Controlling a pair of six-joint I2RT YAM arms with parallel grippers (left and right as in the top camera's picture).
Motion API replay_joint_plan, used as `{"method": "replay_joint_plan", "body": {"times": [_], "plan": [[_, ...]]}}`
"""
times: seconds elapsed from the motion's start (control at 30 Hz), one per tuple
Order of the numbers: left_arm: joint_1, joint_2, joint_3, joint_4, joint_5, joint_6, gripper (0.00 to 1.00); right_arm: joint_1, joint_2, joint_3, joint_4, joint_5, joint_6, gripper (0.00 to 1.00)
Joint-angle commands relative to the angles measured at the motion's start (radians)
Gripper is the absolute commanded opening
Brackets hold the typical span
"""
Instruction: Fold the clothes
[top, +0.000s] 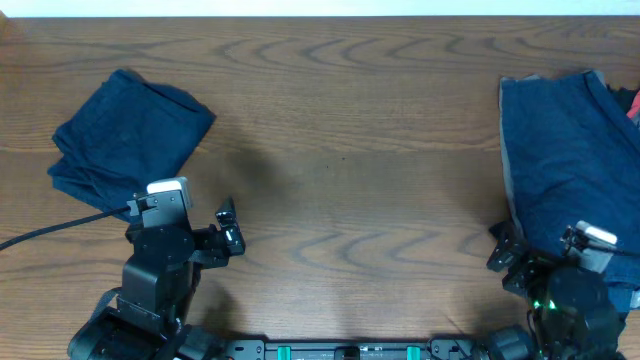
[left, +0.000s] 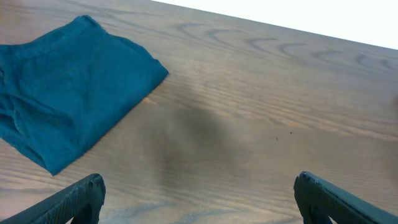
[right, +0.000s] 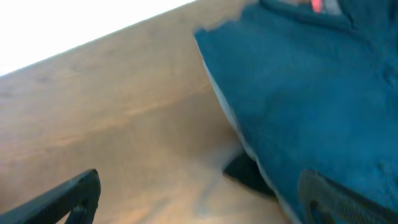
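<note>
Near edge: left gripper (left: 198, 198) is hanging with jaws wide apart and empty over bare table (left: 261, 130). Right gripper (right: 199, 199) is gaping too, empty, hovering at the pile (right: 311, 93), probably lining up the next garment. Farther left, folded cloth (left: 68, 99) is lying apart, seemingly finished. Red piece (top: 632, 100) is peeking from the pile's far side.

Bright, even light; a soft shadow darkens the table (top: 330, 200) mid-surface (plainest from the left wrist). The far edge blows out white; the right wrist view is blurred.
</note>
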Motion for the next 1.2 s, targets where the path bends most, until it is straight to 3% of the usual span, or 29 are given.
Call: {"method": "replay_joint_plan", "body": {"times": [0.0, 0.13, 0.27, 0.6, 1.17], "plan": [[-0.005, -0.002, -0.004, 0.003, -0.015, -0.009, 0.98, -0.062, -0.082, -0.089, 0.096, -0.136, -0.269, 0.99], [-0.005, -0.002, -0.004, 0.003, -0.015, -0.009, 0.98, -0.127, -0.21, -0.245, 0.297, -0.279, -0.437, 0.99], [-0.005, -0.002, -0.004, 0.003, -0.015, -0.009, 0.98, -0.171, -0.31, -0.389, 0.48, -0.315, -0.49, 0.99], [-0.005, -0.002, -0.004, 0.003, -0.015, -0.009, 0.98, -0.199, -0.307, -0.723, 0.944, -0.397, -0.546, 0.99], [-0.005, -0.002, -0.004, 0.003, -0.016, -0.009, 0.98, -0.206, -0.306, -0.731, 0.889, -0.407, -0.553, 0.99]]}}
